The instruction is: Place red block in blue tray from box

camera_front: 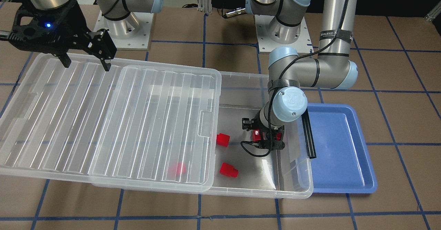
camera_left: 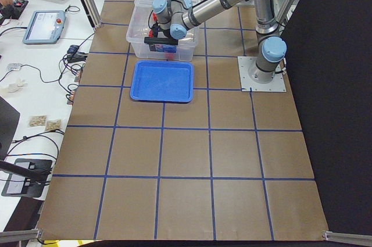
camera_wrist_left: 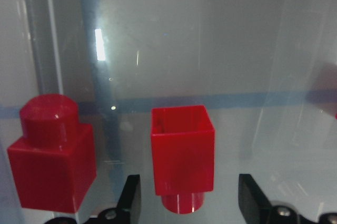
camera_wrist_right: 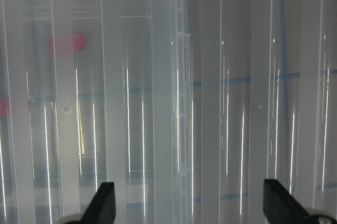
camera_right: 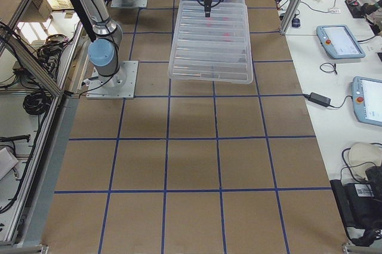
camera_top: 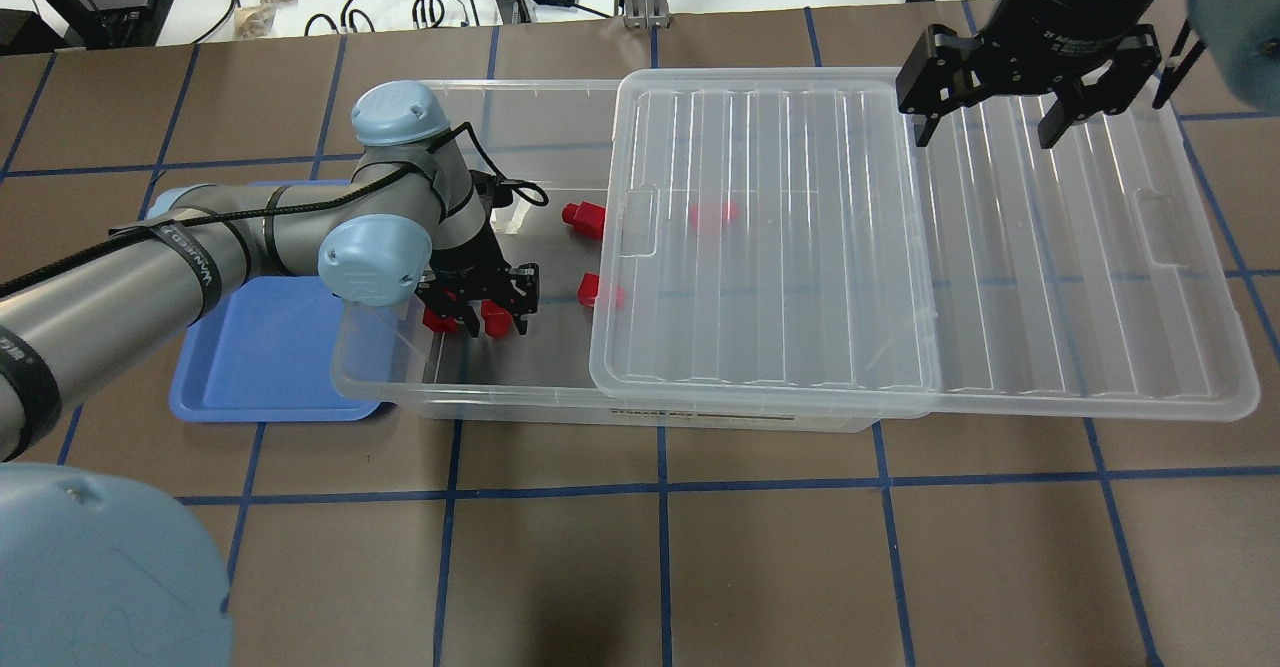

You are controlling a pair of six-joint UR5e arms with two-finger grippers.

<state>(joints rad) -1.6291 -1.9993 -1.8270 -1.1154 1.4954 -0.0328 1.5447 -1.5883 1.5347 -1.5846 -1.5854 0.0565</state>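
We have the left gripper [camera_wrist_left: 188, 205] down inside the large clear plastic box [camera_top: 480, 402], its fingers apart on either side of one small bright red plastic block [camera_wrist_left: 182, 155] — not yet touching it. A second identical red block [camera_wrist_left: 51, 155] stands just beside one finger. Closing could knock it or pinch off-centre, so the block might slip before reaching the shallow light-blue plastic tray [camera_top: 260, 367] beside the box. The right gripper [camera_top: 985, 132] hangs spread above the ribbed translucent lid [camera_top: 780, 247].
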